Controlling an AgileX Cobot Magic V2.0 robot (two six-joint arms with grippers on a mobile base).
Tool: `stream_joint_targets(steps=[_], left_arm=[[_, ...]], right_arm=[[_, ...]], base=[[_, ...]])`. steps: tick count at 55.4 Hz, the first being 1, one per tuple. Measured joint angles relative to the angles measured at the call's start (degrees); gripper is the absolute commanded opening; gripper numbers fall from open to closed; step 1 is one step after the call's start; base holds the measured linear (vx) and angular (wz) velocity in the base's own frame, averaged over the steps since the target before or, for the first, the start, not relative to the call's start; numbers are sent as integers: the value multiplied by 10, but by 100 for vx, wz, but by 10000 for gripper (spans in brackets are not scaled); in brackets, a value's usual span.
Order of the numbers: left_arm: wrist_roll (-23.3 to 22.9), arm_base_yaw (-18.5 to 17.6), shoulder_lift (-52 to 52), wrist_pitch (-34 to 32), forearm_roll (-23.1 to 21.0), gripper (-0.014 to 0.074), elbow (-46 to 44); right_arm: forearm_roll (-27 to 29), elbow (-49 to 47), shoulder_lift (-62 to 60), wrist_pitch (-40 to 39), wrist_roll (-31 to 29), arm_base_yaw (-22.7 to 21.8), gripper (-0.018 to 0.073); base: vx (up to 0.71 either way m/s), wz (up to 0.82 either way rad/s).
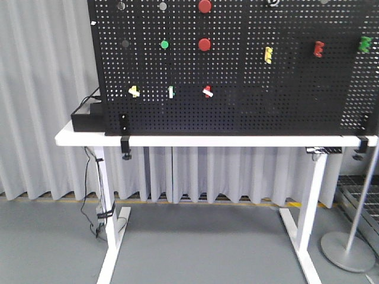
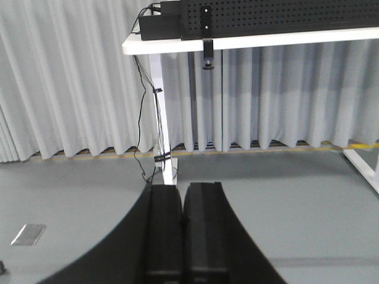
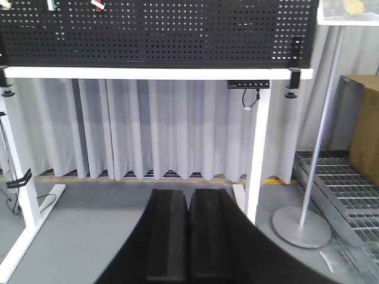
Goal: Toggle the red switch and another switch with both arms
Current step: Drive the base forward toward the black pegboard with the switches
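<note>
The red switch [image 1: 207, 91] is a tiny toggle with a white lever, low on the black pegboard [image 1: 266, 100]. It also peeks in at the top edge of the right wrist view as the red switch [image 3: 98, 5]. Another switch [image 1: 134, 91], with a yellowish base, sits to its left in the same row. My left gripper [image 2: 183, 190] is shut with nothing in it, low over the floor and well below the table. My right gripper [image 3: 188, 194] is also shut and empty, pointing under the table. Neither arm shows in the front view.
A slim white toggle on a green base [image 1: 171, 92] stands between the two switches. Round red buttons [image 1: 204, 44] and a green button [image 1: 164, 44] sit higher up. The board stands on a white table [image 1: 77, 139]. A lamp-stand pole [image 3: 323, 118] stands at the right.
</note>
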Motion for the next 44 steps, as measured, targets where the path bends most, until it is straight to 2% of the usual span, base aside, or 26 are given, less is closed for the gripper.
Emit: stream_joint_targets(steps=[44], left_arm=[[0, 0, 0, 0, 0, 3, 0]], right_arm=[[0, 0, 0, 0, 0, 0, -6]], base=[[42, 2]])
